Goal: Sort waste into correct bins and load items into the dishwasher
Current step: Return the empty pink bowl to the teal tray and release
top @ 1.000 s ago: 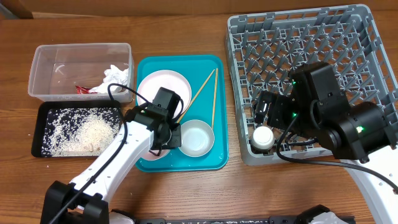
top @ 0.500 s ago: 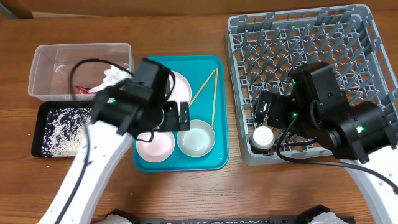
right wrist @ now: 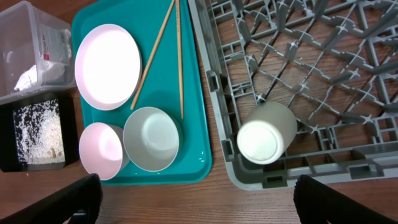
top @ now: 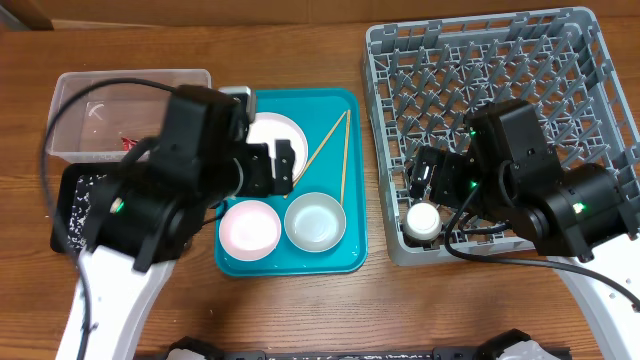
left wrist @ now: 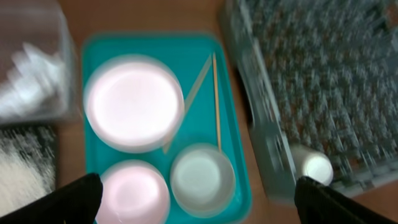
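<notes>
Clear tub (right wrist: pixel 25 31) on your far left holds the napkin (right wrist: pixel 28 78) and wrapper (top: pixel 128 144); rice (right wrist: pixel 34 130) lies in the black tray (right wrist: pixel 7 163) just beside it. On the teal tray (right wrist: pixel 194 149) you have the big plate (right wrist: pixel 107 66), pink bowl (right wrist: pixel 102 149), bowl (right wrist: pixel 151 138) and chopsticks (right wrist: pixel 179 62). Your left gripper (left wrist: pixel 199 200) hangs above them, fingers spread, empty. The cup (right wrist: pixel 264 134) sits in the rack (right wrist: pixel 211 87) corner beside the teal tray; your right gripper (right wrist: pixel 199 202) above is spread wide, empty too

We note, ahead of right pincer (top: pixel 430 180): smooth white cup (right wrist: pixel 267 134) in matt grey plastic rack (right wrist: pixel 214 102). To its left: glossy teal plastic tray (right wrist: pixel 194 93), bare wood chopsticks (right wrist: pixel 179 62), clear plastic tub (right wrist: pixel 25 31). Wood-grain table (right wrist: pixel 155 205) w/ slight sheen.
</notes>
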You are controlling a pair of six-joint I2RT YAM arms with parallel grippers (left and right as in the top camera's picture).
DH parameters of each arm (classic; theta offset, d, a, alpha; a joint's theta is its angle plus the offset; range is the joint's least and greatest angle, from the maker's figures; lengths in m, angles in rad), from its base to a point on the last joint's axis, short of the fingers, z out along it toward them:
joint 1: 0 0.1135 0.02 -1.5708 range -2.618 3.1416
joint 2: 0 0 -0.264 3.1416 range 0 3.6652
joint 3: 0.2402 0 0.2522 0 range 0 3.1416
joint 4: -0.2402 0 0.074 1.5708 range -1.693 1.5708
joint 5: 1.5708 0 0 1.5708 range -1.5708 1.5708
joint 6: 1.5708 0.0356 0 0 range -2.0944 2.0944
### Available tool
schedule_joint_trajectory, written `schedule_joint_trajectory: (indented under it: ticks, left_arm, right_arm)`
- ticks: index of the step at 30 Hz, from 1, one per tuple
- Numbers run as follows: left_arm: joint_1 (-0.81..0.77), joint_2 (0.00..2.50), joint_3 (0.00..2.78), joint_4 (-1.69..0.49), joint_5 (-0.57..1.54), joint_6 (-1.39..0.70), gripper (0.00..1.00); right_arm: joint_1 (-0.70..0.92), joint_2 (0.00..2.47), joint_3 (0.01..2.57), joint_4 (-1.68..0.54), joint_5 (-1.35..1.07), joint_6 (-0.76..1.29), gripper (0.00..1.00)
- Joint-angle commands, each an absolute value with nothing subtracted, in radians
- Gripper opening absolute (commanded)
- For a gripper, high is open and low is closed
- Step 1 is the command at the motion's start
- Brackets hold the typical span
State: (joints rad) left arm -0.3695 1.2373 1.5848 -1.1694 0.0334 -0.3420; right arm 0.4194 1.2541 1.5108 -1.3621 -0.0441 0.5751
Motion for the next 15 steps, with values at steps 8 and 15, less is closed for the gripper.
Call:
schedule_joint_trajectory:
  ticks: [8,15]
  left_arm:
    - [-0.194,0.793,1.164,-0.727,-0.013,-0.031,1.0]
    - [-0.13,0.478,0.75,-0.347,0.125,0.149,1.0]
  right_arm:
    - [0.421,1.248,1.511,-1.357,-0.035,0.569,1.0]
    - [0.422,1.248,1.511,-1.357,-0.035,0.569,1.0]
